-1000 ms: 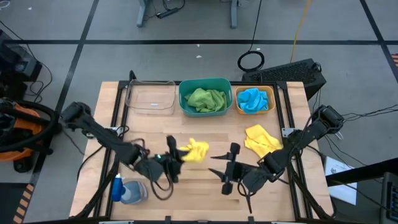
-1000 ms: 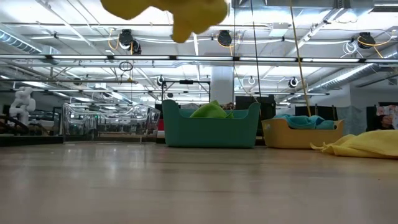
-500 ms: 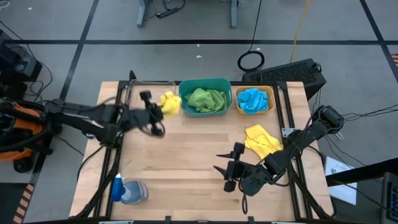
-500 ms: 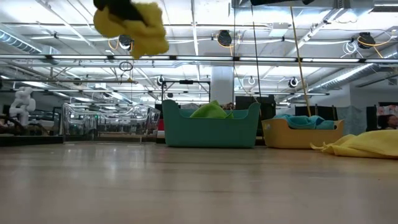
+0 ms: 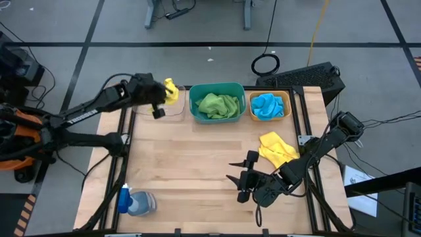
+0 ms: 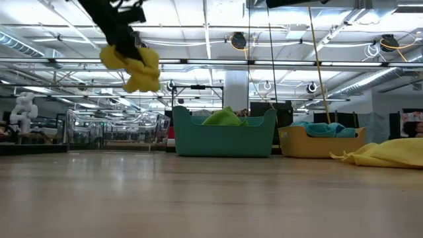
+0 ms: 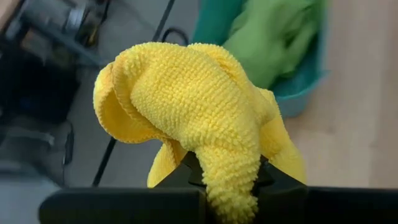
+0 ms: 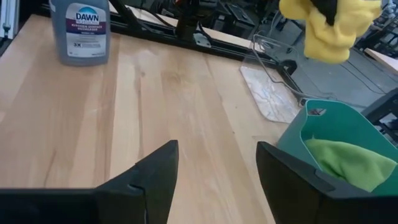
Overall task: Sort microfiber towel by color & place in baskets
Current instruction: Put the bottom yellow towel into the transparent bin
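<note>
Three baskets stood in a row along the far edge of the table (image 5: 197,164): the teal basket (image 5: 217,88) in the middle, largest, with a green towel (image 5: 218,105) in it; the clear basket (image 5: 151,112) beside it on the left arm's side, nothing visible in it; and the small orange basket (image 5: 283,99) on the other side, filled with a blue towel (image 5: 266,106). A soap bottle (image 5: 135,203) stood near the table's front left corner.

Stretched long from the table's left side, the left arm reached toward the far edge, and the left gripper (image 5: 160,99) hung in the air over the clear basket, clenched on a bunched yellow towel (image 5: 171,91), whose folds spilled out above the fingers in the left wrist view. Judged from this, the step in hand was the drop into the clear basket. To do it well, the gripper should sit squarely above the basket's middle, not its rim next to the teal one, and come lower before letting go, so the cloth falls inside whole.

Waiting high over the table's front, the right arm was folded, and the right gripper (image 5: 238,178) pointed at bare wood with its jaws apart and nothing between them. A second yellow towel (image 5: 275,147) lay crumpled just beside that arm, near the right edge.
</note>
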`<state>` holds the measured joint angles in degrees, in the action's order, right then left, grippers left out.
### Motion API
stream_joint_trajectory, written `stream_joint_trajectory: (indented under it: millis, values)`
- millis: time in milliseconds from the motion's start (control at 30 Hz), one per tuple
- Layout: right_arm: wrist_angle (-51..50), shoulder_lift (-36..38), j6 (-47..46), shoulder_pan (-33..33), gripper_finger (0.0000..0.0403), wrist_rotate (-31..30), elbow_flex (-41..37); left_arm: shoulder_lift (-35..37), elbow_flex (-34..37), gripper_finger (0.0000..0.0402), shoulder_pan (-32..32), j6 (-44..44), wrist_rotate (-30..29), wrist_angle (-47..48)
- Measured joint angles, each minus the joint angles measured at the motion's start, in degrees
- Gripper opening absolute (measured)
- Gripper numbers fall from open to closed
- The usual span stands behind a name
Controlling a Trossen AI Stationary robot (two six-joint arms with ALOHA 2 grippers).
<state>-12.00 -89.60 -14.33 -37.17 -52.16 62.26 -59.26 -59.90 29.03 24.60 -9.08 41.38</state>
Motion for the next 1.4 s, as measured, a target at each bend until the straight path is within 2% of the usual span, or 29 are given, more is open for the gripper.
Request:
stream_joint_trajectory:
  millis: [167, 333, 633, 1167, 1400]
  values:
    - [-0.31, -0.02, -0.26, -0.45, 0.0208, 0.04, 0.0, -1.26, 4.06, 0.0033, 7.35, -1.19, 1.97, -4.59]
    - [-0.6, -0.02, -0.97, -0.45, 0.0208, 1.42, 0.0, -2.28, 7.22, 0.0037, 9.95, -1.62, 4.03, -7.99]
    - [-0.6, -0.35, -1.97, -0.46, 0.0208, 1.54, 0.0, -5.0, 11.15, 0.004, 10.39, -1.7, 5.01, -13.85]
    - [-0.71, -0.35, -1.99, -0.46, 0.0208, 1.53, 0.0, -17.42, 11.39, 0.0041, 10.39, -1.79, 4.35, -16.79]
    - [-0.8, -0.35, -1.98, -0.45, 0.0208, 1.51, 0.0, -20.19, 11.39, 0.0041, 10.39, -3.31, 4.16, -16.97]
